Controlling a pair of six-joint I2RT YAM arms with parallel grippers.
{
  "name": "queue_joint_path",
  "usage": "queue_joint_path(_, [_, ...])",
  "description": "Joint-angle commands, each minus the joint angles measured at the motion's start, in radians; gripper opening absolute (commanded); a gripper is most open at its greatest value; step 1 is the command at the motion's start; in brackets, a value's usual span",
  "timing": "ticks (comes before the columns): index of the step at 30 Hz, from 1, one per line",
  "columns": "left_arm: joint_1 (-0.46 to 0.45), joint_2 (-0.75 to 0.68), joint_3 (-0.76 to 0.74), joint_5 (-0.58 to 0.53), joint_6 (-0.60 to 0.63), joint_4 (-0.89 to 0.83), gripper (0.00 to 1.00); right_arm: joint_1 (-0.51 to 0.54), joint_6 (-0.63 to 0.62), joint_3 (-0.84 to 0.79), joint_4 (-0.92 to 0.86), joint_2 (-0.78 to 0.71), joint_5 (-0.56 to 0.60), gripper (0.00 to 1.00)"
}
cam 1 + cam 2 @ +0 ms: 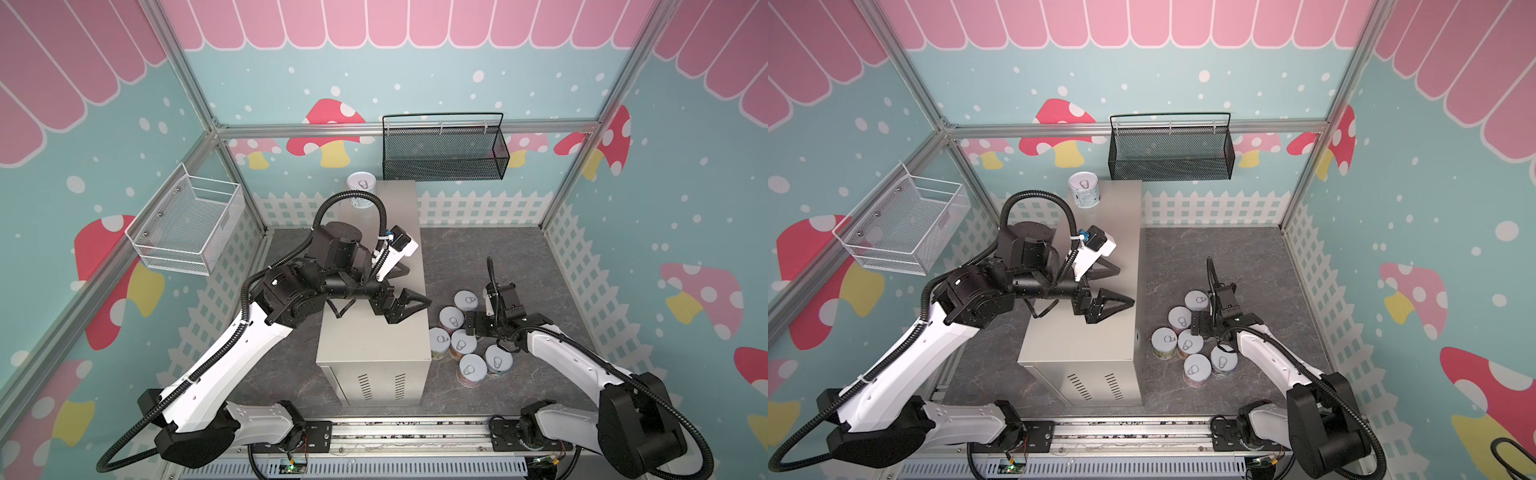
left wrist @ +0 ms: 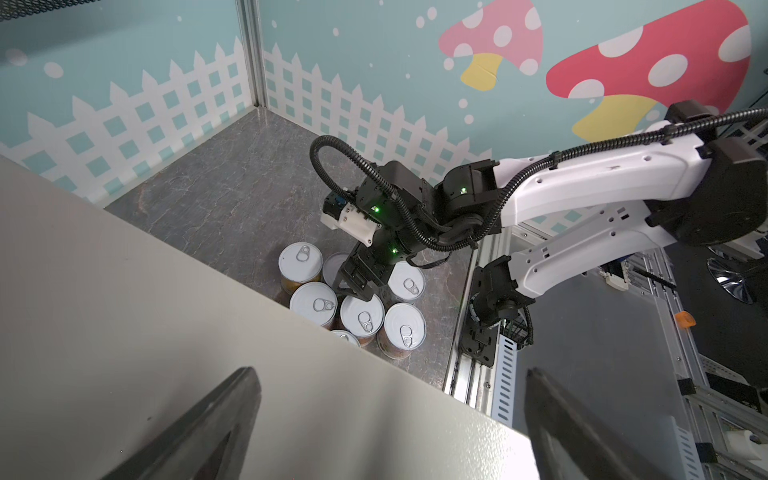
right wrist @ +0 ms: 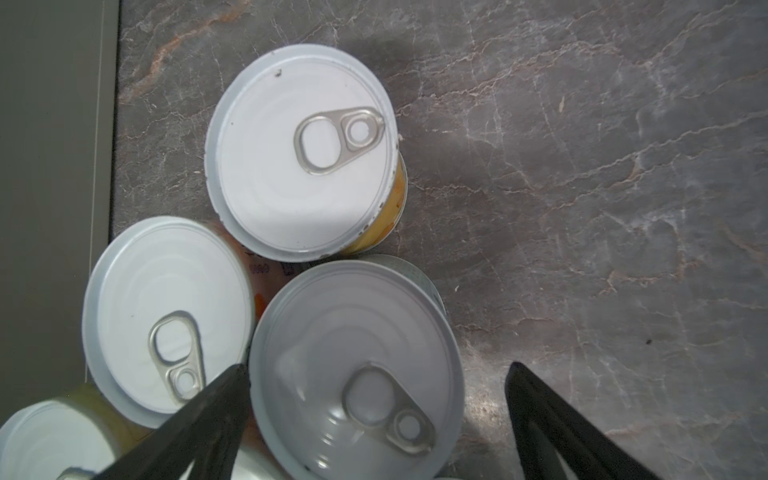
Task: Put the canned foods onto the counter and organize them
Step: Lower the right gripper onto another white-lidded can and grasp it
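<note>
Right gripper point(image 3: 377, 366) spread astride a can point(image 3: 357, 332), unclenched; we risk its finger point(image 3: 199, 415) clipping the neighbour can point(image 3: 166, 291) packed alongside. Left gripper point(image 2: 390, 372) open, empty.

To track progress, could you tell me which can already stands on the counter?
The lone can at the counter's far end; the other cans cluster on the floor.

1. The counter point(image 1: 374, 332), a tall beige-grey metal box, is standing lengthwise, with its vent slots facing the near end.
2. A single can point(image 1: 361, 187) with a white pull-tab lid is standing upright on the counter's far left corner.
3. The remaining cans point(image 2: 361, 316), seven in all, are standing upright in a tight cluster on the floor just beside the counter's right side.
</note>
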Motion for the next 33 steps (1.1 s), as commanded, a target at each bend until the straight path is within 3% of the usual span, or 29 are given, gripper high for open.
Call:
queue_joint_path(1, [-0.005,-0.005,0.001,-0.027,0.042,-0.016,0.99,-0.005,0.02,-0.021,-0.011,0.012,0.071,0.97])
queue_joint_path(6, [-0.005,-0.003,-0.004,-0.034,0.046,-0.016,0.99,-0.006,0.029,-0.021,-0.024,0.012,0.118,0.96])
queue_joint_path(13, [-0.005,0.003,-0.002,-0.039,0.048,-0.015,0.99,-0.005,-0.008,-0.012,-0.022,0.046,0.102,0.88])
queue_joint_path(20, [-0.005,0.012,0.01,-0.051,0.045,-0.014,0.99,0.0,-0.01,-0.027,-0.003,0.041,0.105,0.87])
queue_joint_path(33, [-0.007,-0.019,-0.016,-0.114,0.043,0.017,0.99,0.009,-0.013,-0.028,0.077,0.029,0.114,0.67])
